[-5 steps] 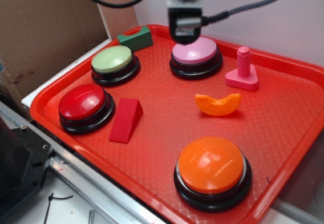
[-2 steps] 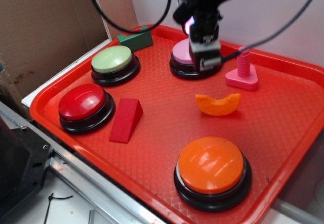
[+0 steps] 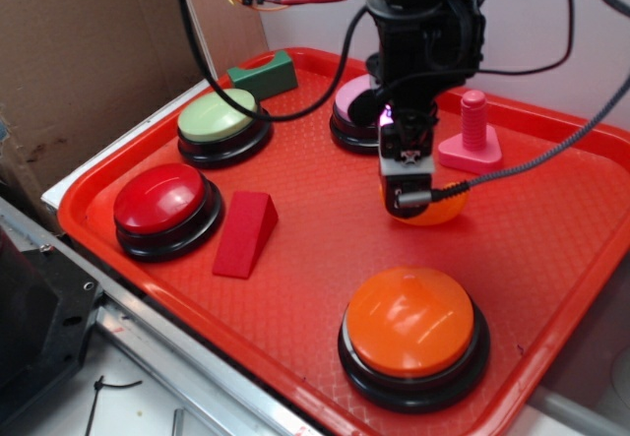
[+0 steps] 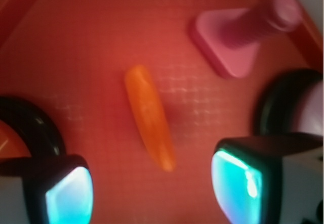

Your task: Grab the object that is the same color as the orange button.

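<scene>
Beside the pink bolt (image 4: 243, 37), the open hand (image 4: 152, 188) hovers over the orange crescent (image 4: 150, 117) (untouched).

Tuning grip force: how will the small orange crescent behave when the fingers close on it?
The orange crescent looks like rigid moulded plastic, so probably stiff and light. Its narrow, curved, glossy sides may slip or twist between the open gripper's fingers.

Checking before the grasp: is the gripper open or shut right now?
Open. In the wrist view the gripper has its two fingers wide apart, with the orange crescent lying untouched between them.
</scene>
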`<state>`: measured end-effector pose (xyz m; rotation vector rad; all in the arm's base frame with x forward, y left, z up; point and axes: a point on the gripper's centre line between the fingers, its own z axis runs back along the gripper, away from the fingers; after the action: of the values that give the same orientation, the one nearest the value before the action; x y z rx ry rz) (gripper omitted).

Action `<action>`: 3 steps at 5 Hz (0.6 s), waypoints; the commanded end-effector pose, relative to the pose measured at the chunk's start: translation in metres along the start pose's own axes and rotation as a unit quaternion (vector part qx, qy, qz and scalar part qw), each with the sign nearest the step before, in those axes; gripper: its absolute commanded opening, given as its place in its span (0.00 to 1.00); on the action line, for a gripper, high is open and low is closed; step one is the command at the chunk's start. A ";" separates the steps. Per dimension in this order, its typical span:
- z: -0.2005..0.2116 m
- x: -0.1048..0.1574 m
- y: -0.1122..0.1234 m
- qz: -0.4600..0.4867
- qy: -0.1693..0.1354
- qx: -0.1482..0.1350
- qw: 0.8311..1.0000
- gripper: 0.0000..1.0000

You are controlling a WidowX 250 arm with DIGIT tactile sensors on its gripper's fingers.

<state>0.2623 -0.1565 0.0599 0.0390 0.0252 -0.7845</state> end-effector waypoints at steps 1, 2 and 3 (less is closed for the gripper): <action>-0.013 0.002 -0.010 -0.011 -0.004 -0.026 1.000 1.00; -0.022 0.002 -0.010 -0.011 0.008 -0.038 0.999 1.00; -0.032 -0.004 -0.005 -0.001 0.025 -0.046 0.999 1.00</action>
<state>0.2595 -0.1537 0.0118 -0.0210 0.1622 -0.7801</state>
